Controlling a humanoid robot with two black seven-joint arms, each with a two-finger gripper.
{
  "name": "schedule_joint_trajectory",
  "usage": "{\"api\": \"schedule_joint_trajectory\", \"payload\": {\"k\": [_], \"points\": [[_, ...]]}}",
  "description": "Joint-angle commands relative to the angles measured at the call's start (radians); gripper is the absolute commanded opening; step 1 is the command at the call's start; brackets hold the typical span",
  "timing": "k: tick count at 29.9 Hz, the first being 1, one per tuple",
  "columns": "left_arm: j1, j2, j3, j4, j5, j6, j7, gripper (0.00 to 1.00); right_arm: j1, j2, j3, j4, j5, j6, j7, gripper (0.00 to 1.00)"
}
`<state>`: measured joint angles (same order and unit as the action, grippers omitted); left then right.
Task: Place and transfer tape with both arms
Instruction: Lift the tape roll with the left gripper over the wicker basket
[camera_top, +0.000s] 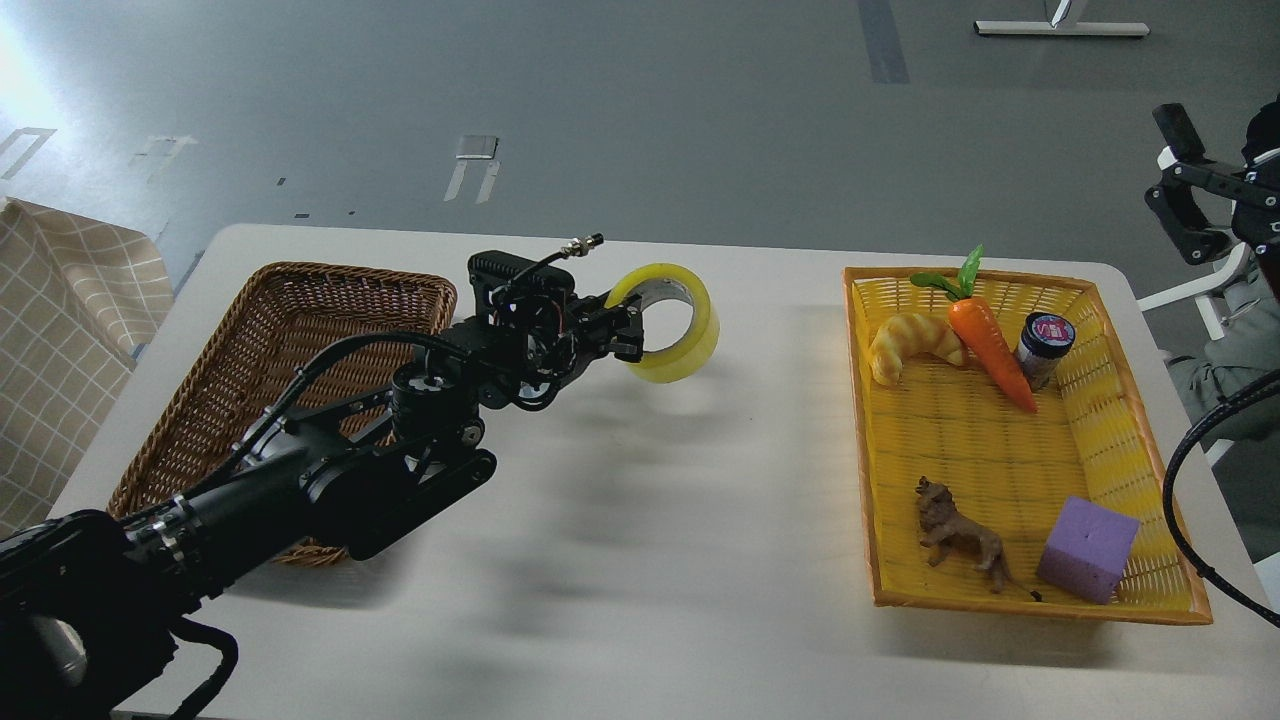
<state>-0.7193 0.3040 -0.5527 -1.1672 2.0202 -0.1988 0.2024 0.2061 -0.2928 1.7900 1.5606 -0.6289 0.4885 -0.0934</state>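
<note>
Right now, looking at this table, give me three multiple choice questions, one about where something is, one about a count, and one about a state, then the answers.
1. Where is the purple foam cube?
A. In the brown wicker basket
B. In the yellow basket, near corner
C. On the bare table

2. How many things lie in the yellow basket?
A. Three
B. Five
C. Seven

3. What is the state of the tape?
A. Held off the table by the left claw
B. Lying flat in a basket
C. Held by both claws

Answers:
1 B, the cube sits beside the toy lion inside the yellow basket.
2 B, croissant, carrot, small jar, lion and cube.
3 A, the left claw grips the roll's rim above its shadow; the right claw is far off at the edge.
</note>
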Motion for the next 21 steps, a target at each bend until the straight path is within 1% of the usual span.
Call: {"api": "schedule_joint_trajectory", "payload": {"k": [1,2,4,5,6,7,9,11,13,14,15,16,17,20,21], "points": [[-0.038,0.154,-0.007,-0.09,-0.001,-0.045,0.0,0.1,0.001,0.003,0.0,0.0,0.0,0.0,0.0,1.0],[-0.042,0.18,-0.009,-0.106,-0.001,-0.051,-0.001,0.1,0.001,0.004,0.0,0.0,0.0,0.0,0.0,1.0],[-0.051,0.294,-0.01,-0.156,-0.021,-0.073,-0.018,0.1,0.001,0.004,0.0,0.0,0.0,0.0,0.0,1.0],[-0.051,0.294,-0.01,-0.157,-0.021,-0.073,-0.018,0.1,0.001,0.004,0.0,0.0,0.0,0.0,0.0,1.0],[-0.051,0.346,-0.009,-0.172,-0.043,-0.076,-0.029,0.1,0.003,0.006,0.0,-0.005,0.0,0.0,0.0,1.0],[-0.051,0.369,-0.006,-0.177,-0.05,-0.076,-0.032,0.1,0.003,0.006,0.0,-0.005,0.0,0.0,0.0,1.0],[-0.052,0.463,-0.001,-0.18,-0.055,-0.076,-0.038,0.1,0.004,0.006,0.0,-0.007,0.0,0.0,0.0,1.0],[-0.048,0.53,0.002,-0.18,-0.055,-0.076,-0.041,0.1,0.004,0.006,0.0,-0.007,0.0,0.0,0.0,1.0],[-0.043,0.573,0.002,-0.18,-0.055,-0.077,-0.046,0.1,0.004,0.007,0.0,-0.007,0.0,0.0,0.0,1.0],[-0.04,0.614,0.004,-0.18,-0.055,-0.077,-0.067,0.1,0.004,0.007,0.0,-0.007,0.0,0.0,0.0,1.0],[-0.035,0.651,0.004,-0.178,-0.057,-0.077,-0.101,0.1,0.004,0.009,0.0,-0.007,0.0,0.0,0.0,1.0],[-0.034,0.668,0.005,-0.178,-0.057,-0.077,-0.118,0.1,0.004,0.009,0.0,-0.007,0.002,0.0,0.0,1.0],[-0.029,0.7,0.005,-0.177,-0.055,-0.077,-0.148,0.1,0.004,0.009,0.0,-0.007,0.002,0.0,0.0,1.0],[-0.006,0.747,0.028,-0.175,-0.055,-0.077,-0.182,0.1,0.003,0.009,0.0,-0.005,0.002,0.0,0.0,1.0],[0.0,0.756,0.036,-0.175,-0.055,-0.076,-0.185,0.1,0.003,0.009,0.0,-0.005,0.0,0.0,0.0,1.0]]}}
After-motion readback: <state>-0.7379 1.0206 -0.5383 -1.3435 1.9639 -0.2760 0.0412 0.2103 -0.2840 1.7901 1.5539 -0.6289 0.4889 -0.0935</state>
